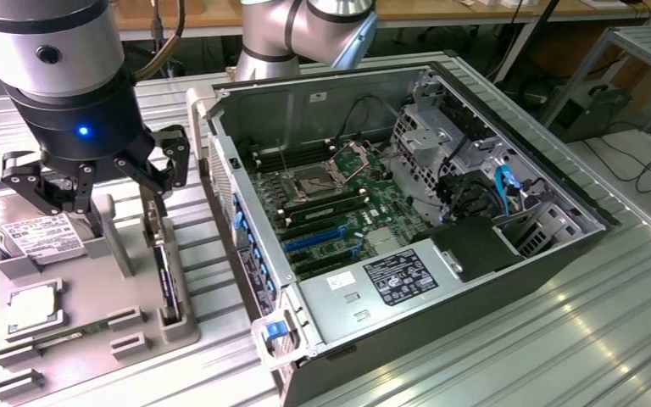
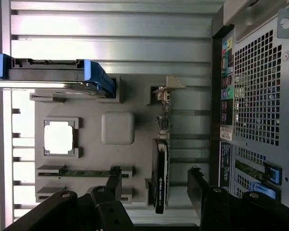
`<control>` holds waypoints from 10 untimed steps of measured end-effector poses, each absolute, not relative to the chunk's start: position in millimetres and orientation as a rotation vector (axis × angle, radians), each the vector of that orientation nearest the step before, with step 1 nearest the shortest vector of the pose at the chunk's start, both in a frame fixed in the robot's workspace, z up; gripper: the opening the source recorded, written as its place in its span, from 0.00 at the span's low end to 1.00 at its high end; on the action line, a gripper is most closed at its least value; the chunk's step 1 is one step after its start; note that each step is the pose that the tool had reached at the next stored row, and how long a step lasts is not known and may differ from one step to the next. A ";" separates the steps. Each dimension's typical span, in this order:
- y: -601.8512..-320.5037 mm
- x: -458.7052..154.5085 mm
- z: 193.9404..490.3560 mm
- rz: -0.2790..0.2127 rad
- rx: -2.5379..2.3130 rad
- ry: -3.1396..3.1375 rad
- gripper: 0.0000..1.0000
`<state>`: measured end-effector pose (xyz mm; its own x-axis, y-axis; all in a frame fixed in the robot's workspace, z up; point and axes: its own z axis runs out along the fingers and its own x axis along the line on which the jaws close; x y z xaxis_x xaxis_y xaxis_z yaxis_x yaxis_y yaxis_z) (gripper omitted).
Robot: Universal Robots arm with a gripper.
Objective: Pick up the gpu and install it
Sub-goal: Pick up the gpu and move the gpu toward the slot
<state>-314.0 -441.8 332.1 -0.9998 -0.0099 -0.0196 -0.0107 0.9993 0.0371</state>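
Observation:
The gpu (image 1: 167,275) is a thin black card standing on edge in a slot of the grey holder tray (image 1: 156,335), with its pale bracket at the far end. In the wrist view the gpu (image 2: 160,173) is edge-on, its bracket toward the hard drive end of the tray. My gripper (image 1: 99,199) hangs open above the tray. Its two dark fingers (image 2: 197,185) stand either side of the card's end without touching it, and my gripper (image 2: 155,185) holds nothing.
The open computer case (image 1: 416,212) lies at the exterior view's right, its motherboard (image 1: 337,212) with blue slots exposed. The tray (image 2: 118,159) also carries a hard drive (image 2: 53,74), a processor (image 2: 59,137) and a green memory stick (image 2: 82,172).

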 end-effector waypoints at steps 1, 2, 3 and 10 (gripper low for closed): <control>-441.8 -314.0 331.2 0.058 -0.016 3.122 0.66; -441.8 -314.0 330.4 0.058 -0.016 3.122 0.66; -441.9 -314.0 329.5 0.058 -0.016 3.122 0.66; -442.0 -314.0 323.1 0.058 -0.016 3.123 0.66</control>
<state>-314.0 -442.0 323.1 -0.9998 -0.0100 -0.0186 -0.0107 0.9993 0.0372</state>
